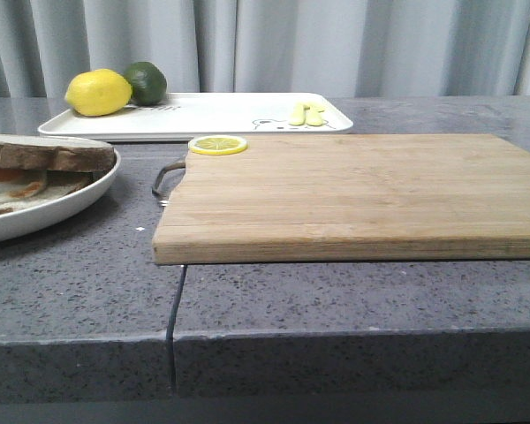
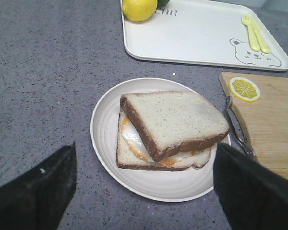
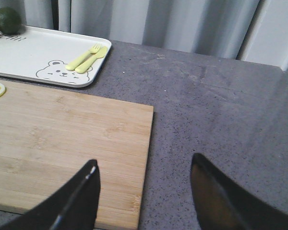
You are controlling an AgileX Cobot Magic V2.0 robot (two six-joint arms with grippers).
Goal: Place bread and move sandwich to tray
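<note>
Open counter surrounds the plate point(image 2: 110, 158); the cutting board point(image 2: 273, 124) crowds its three o'clock, the tray point(image 2: 201, 38) its one o'clock.

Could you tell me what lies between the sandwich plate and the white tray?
Only bare grey countertop separates the plate from the tray; the left wrist view shows it.

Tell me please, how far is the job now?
Done: the bread lies on the egg, so the sandwich is closed. In hand: nothing; the left end effector is open above its plate. Left: carrying the sandwich to the tray.
</note>
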